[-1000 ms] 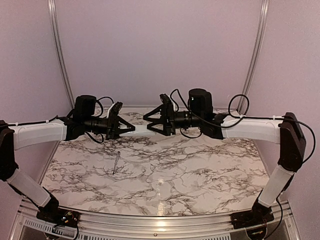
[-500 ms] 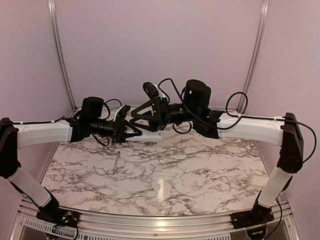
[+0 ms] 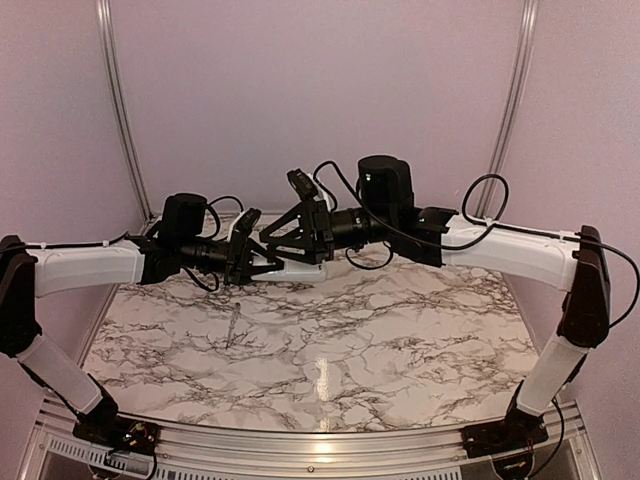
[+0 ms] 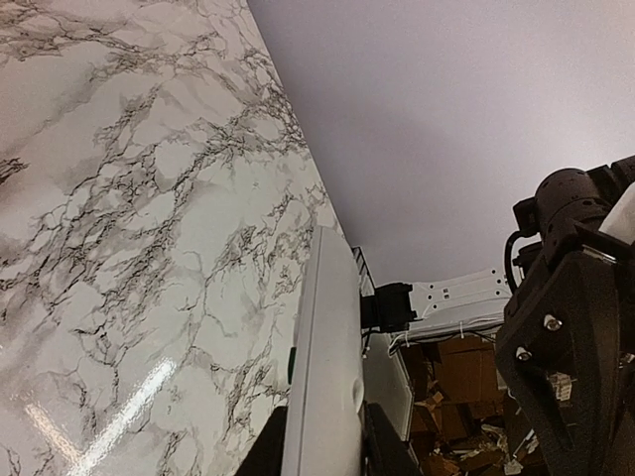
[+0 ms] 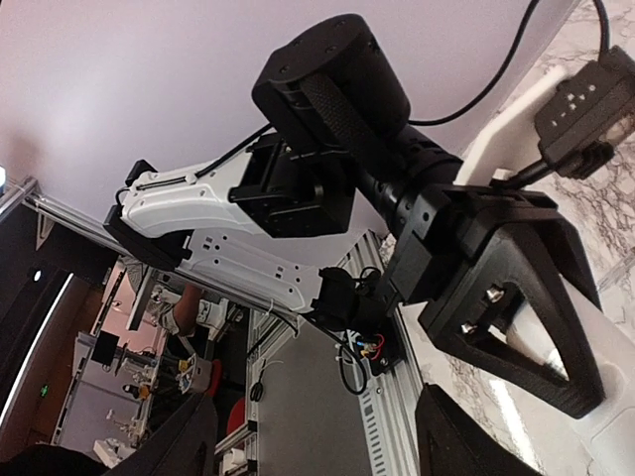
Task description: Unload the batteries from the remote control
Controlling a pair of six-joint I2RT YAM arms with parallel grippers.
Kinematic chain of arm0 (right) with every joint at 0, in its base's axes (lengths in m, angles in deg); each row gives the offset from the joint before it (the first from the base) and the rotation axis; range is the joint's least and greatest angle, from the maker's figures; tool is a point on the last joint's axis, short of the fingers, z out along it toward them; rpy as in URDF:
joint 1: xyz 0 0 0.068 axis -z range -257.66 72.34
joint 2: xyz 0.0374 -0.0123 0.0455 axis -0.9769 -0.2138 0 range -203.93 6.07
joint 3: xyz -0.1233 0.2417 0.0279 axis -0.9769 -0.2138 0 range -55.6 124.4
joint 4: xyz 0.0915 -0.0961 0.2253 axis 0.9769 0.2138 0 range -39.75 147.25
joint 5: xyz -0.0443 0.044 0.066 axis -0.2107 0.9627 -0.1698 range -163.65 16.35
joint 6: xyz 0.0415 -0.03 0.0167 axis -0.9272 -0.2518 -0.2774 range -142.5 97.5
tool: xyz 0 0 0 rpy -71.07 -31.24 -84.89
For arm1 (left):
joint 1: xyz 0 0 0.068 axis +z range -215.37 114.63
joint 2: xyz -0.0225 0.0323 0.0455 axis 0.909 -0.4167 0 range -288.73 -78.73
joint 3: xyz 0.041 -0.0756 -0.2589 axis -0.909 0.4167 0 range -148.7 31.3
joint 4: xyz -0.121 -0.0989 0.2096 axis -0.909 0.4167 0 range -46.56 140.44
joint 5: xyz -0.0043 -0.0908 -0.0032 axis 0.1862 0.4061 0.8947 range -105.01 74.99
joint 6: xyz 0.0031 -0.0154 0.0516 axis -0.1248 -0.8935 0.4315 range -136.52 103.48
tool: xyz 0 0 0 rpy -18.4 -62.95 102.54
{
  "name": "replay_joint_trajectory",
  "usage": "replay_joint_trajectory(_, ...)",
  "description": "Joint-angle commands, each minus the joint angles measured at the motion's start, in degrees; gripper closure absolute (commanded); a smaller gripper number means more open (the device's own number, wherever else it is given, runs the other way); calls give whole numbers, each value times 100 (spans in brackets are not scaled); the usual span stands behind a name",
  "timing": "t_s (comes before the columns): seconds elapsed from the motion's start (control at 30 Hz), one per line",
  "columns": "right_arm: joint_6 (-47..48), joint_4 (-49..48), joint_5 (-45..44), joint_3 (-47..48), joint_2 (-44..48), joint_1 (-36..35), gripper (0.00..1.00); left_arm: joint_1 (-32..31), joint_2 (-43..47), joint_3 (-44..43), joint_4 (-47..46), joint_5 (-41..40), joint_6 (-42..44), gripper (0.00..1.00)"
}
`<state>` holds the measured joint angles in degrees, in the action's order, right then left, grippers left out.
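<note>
My left gripper (image 3: 270,264) is shut on one end of the white remote control (image 3: 300,268) and holds it level above the back of the table. In the left wrist view the remote (image 4: 327,377) runs straight out from between my fingers (image 4: 264,448). My right gripper (image 3: 285,240) is open and sits just above the remote, facing the left gripper. In the right wrist view its jaws stand wide apart around nothing (image 5: 317,446), with the left gripper (image 5: 506,297) and the remote (image 5: 613,436) off to the right. No batteries show in any view.
A long thin silvery tool (image 3: 233,326) lies on the marble table (image 3: 400,340) below the left gripper. Metal frame posts (image 3: 118,100) and pale walls close the back and sides. The right gripper's black frame (image 4: 575,347) is close beside the remote.
A second ago the remote spanned between both grippers. The right gripper has since come off its end, risen and moved left over it. The left gripper has shifted slightly right and down with the remote.
</note>
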<state>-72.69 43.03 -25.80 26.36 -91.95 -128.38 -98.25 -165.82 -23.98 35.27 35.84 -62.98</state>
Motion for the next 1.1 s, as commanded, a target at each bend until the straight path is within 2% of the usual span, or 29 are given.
replay_joint_trajectory(0.0, 779, 1496, -1194, 171, 457, 51, 33, 11, 206, 97, -314, -125, -20, 100)
replay_joint_trajectory(0.07, 797, 1618, -1541, 30, 598, 62, 33, 10, 242, 110, -401, -194, -71, 100)
replay_joint_trajectory(0.3, 447, 1113, -2348, -650, 1228, 62, 32, 17, 446, 397, -924, -425, -422, 100)
replay_joint_trajectory(0.53, 221, 841, -2853, -871, 1531, 62, 30, 10, 506, 493, -1341, -547, -730, 100)
replay_joint_trajectory(0.63, 208, 812, -2972, -810, 1534, 62, 26, 18, 481, 486, -1625, -567, -946, 100)
replay_joint_trajectory(0.67, 190, 802, -2989, -796, 1521, 63, 22, 12, 470, 480, -1709, -572, -1019, 100)
replay_joint_trajectory(0.73, 193, 810, -2995, -727, 1498, 62, 3, 18, 461, 452, -1801, -584, -1101, 100)
replay_joint_trajectory(1.07, 163, 805, -3063, -699, 1511, 53, 2, 19, 419, 361, -1921, -750, -1325, 100)
